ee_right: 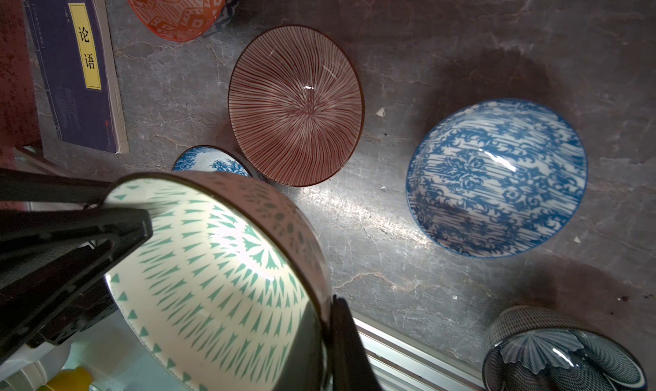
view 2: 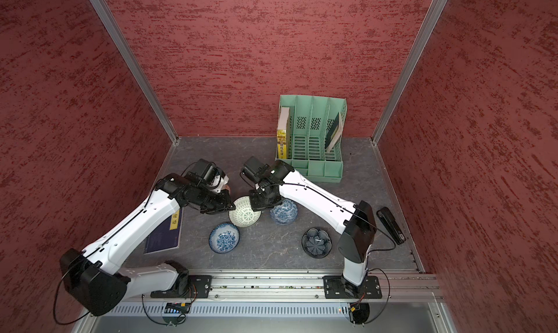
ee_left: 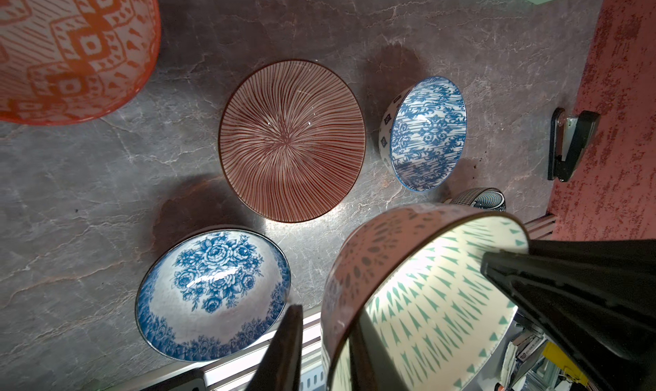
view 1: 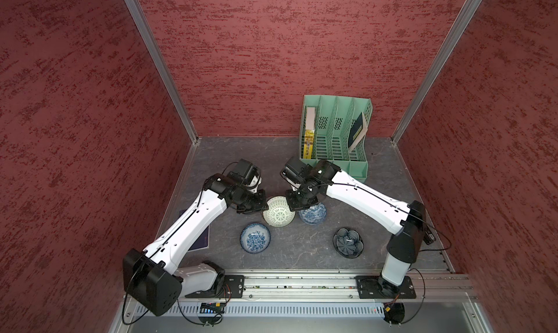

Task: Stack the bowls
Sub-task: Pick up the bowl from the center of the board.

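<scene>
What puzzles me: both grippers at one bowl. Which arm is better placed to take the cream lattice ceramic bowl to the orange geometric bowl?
Likely left: the orange geometric bowl lies beside the left arm, and the left gripper straddles the rim of the cream lattice bowl.

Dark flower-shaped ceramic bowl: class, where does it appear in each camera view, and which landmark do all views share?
A top view: dark flower-shaped ceramic bowl right of centre, near the front rail.
A top view: same bowl, same place.
Left wrist: a sliver over the cream green-patterned bowl's rim.
Right wrist: partly cropped, beside the rail.
Shared landmark: blue-and-white scroll-patterned bowl.
</scene>
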Robot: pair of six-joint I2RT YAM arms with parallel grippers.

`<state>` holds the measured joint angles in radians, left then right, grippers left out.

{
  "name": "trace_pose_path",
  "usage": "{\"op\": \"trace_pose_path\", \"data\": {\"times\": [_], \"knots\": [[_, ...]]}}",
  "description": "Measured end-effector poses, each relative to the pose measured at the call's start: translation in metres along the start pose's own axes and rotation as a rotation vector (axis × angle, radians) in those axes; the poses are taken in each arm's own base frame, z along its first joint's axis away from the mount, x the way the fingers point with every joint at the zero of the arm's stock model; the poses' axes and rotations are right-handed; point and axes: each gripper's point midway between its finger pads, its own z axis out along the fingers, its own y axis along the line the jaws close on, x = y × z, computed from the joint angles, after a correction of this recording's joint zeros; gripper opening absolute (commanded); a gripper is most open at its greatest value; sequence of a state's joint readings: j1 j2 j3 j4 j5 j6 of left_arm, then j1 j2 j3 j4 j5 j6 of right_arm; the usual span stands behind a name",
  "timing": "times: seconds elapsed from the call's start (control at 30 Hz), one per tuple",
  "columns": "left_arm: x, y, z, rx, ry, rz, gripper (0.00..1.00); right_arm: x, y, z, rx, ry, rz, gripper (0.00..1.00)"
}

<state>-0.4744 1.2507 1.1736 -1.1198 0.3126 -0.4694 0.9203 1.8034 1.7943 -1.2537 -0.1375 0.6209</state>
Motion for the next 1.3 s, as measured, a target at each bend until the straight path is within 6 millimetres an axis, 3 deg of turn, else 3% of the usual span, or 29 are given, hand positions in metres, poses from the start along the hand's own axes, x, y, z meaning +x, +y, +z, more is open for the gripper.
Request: {"op": "trace_pose_path", "data": {"times": [0.37,0.5,0.53,0.6,0.7,0.97,1.3], "knots": [[0.010,-0.001,0.000,-0.038,0.022,0.047,0.01,-0.001,0.001,0.000,-0.001,-0.004,-0.002,0.00],[0.009,0.000,-0.003,-0.054,0.015,0.053,0.00,-0.002,0.002,0.000,-0.005,-0.009,-0.004,0.00],[0.009,0.000,-0.004,-0.058,0.013,0.055,0.00,-0.002,0.002,0.000,-0.007,-0.011,-0.004,0.06],[0.009,0.001,-0.005,-0.065,0.010,0.056,0.00,-0.003,0.002,0.000,-0.007,-0.014,-0.005,0.34],[0.009,0.004,-0.005,-0.085,0.005,0.053,0.00,-0.003,0.002,0.000,-0.003,-0.016,-0.015,0.52],[-0.005,0.011,-0.004,-0.093,-0.032,0.024,0.00,-0.006,-0.003,-0.003,0.011,-0.034,-0.029,0.60],[-0.023,0.032,0.023,-0.100,-0.034,-0.053,0.00,-0.006,-0.027,-0.038,-0.012,-0.104,0.014,0.59]]}}
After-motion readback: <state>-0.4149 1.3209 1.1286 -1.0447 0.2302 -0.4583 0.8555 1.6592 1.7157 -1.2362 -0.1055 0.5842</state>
